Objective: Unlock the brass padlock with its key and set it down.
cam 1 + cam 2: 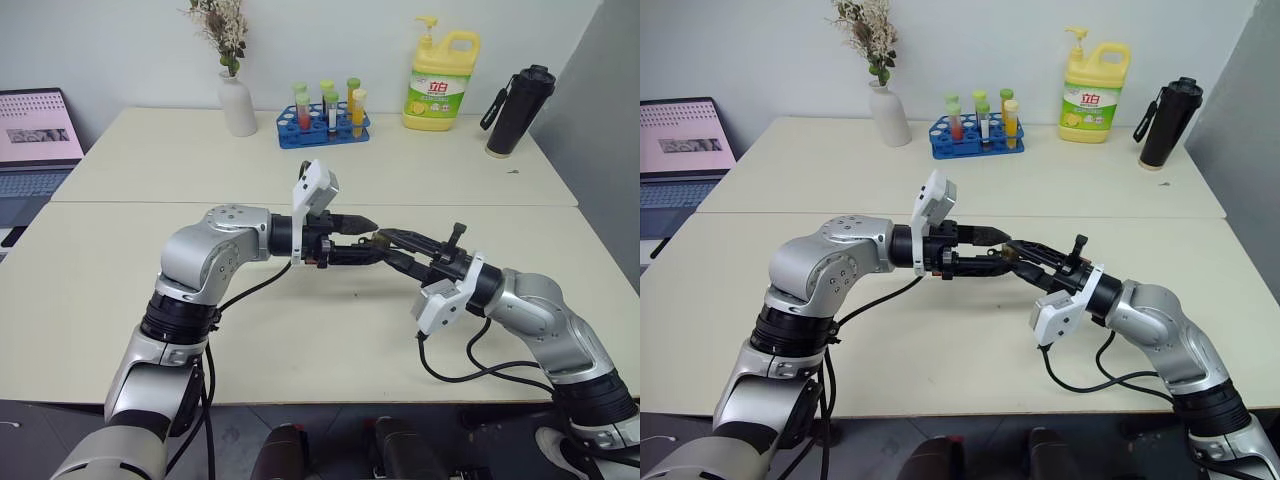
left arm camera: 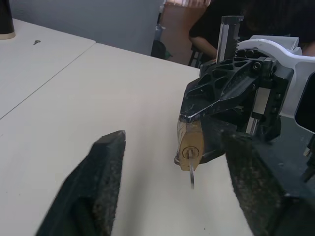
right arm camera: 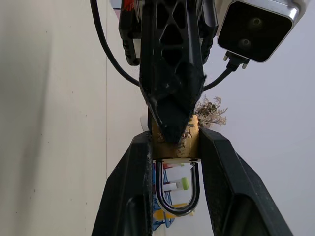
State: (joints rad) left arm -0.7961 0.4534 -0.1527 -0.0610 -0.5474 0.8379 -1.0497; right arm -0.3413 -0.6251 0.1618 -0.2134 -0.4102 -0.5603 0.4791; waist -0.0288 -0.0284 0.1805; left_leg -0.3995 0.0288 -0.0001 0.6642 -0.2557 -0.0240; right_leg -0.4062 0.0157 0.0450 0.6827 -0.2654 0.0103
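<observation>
My right claw (image 3: pixel 174 162) is clamped on the brass padlock (image 2: pixel 189 142), held in the air above the surface (image 1: pixel 120 270). Keyhole face points toward my left claw (image 2: pixel 172 191); the shackle (image 3: pixel 177 189) points the opposite way, back toward my right wrist. The key (image 2: pixel 191 172) sits in the keyhole, its free end sticking out of the padlock toward my left claw. Left claw stands apart, one finger on each side of the padlock, gripping nothing. Judgement: left claw is the one to close on the key and twist about that axis.
</observation>
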